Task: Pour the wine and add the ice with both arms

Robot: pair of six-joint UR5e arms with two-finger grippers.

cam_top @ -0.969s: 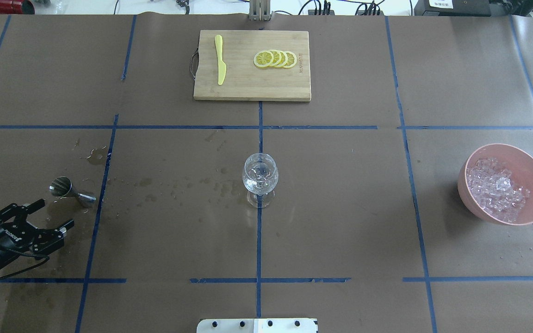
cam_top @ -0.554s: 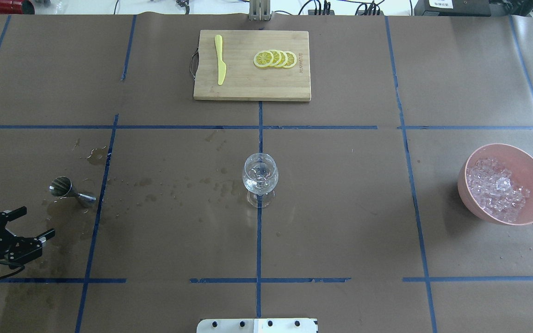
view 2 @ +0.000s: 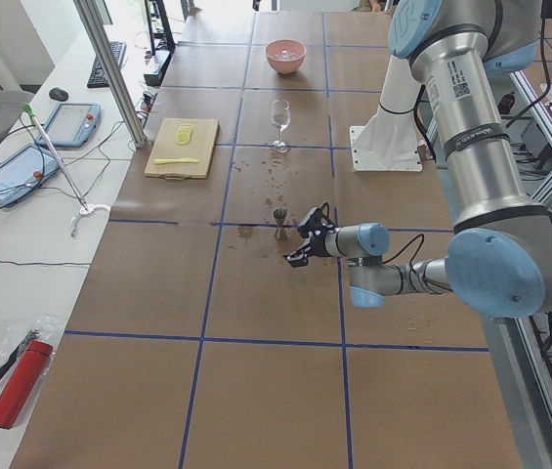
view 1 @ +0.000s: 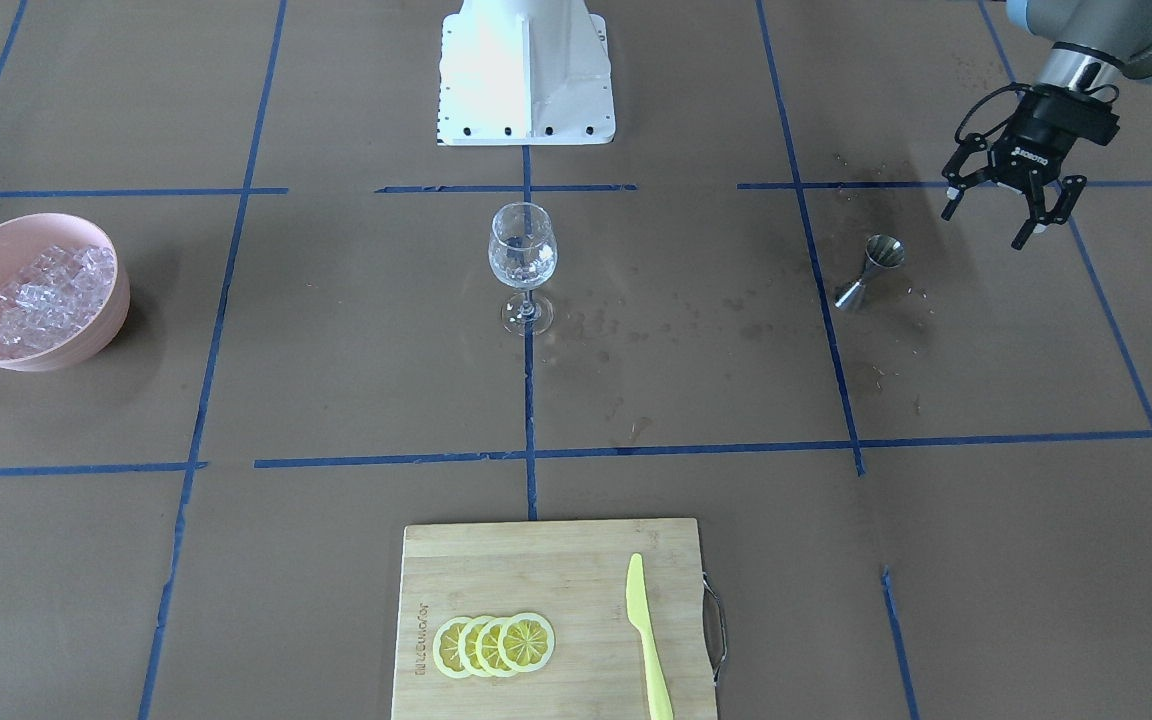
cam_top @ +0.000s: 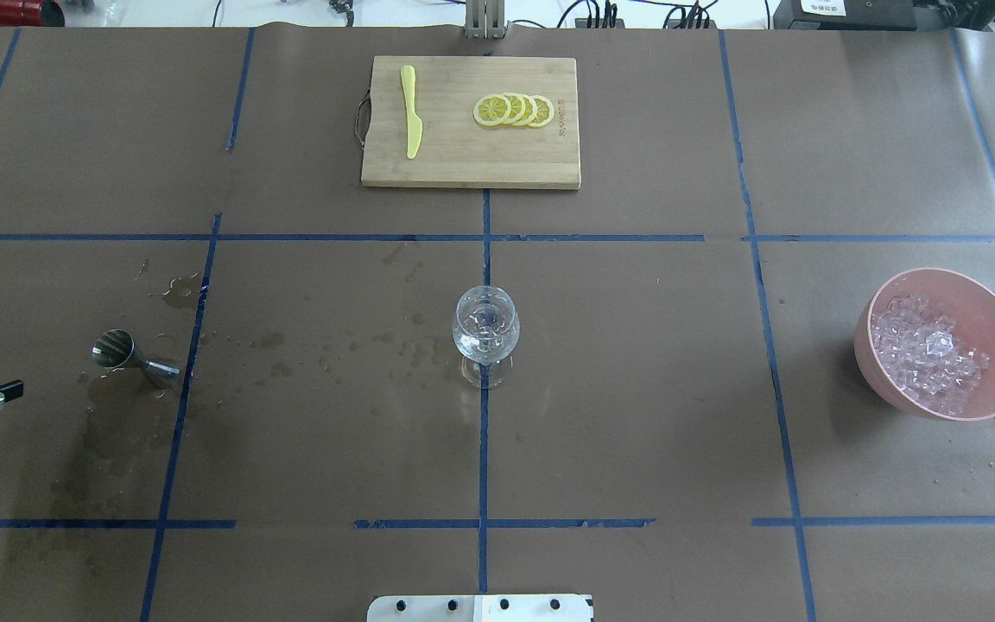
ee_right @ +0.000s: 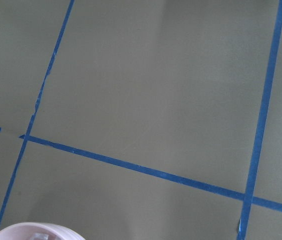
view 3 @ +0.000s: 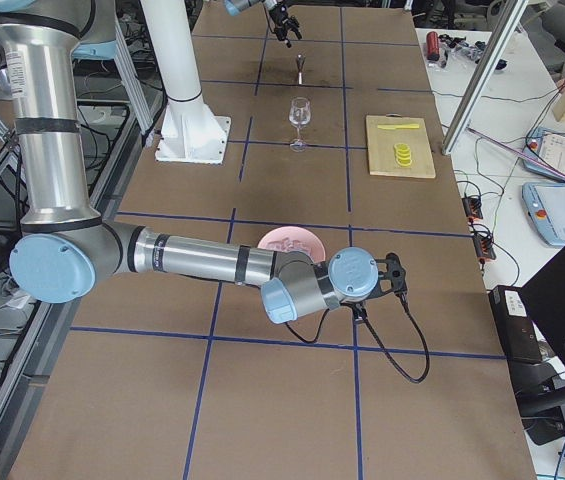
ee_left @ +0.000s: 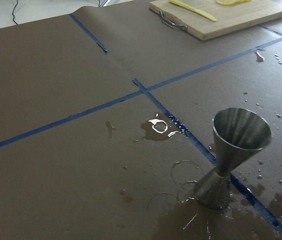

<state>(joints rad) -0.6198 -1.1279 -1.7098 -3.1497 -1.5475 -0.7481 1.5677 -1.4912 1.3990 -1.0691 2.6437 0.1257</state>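
Facing the robot, the front view gives the left tool [view 1: 986, 225] whole: its fingers are spread wide with nothing between them, and it hangs near the steel jigger [view 1: 871, 270] without touching it. The overhead view catches only its fingertips at the left edge. The left wrist view adds what neither shows: the jigger stands upright on its smaller cup at the edge of a wet patch, with ring marks beside it.

The ice [cam_top: 925, 363] lies heaped in the pink bowl [cam_top: 994, 311] on the right side of the worktop [cam_top: 636, 389], well apart from the wine glass [cam_top: 485, 328] standing on the centre tape line.

The right tool [view 3: 394, 272] shows mainly in the exterior right view, near the bowl, and whether it is spread or pressed together cannot be told. Its wrist view shows brown paper, blue tape and a sliver of the bowl's rim.

The cutting board [cam_top: 463, 164] carries lemon slices [cam_top: 515, 111] and a yellow knife [cam_top: 411, 112].
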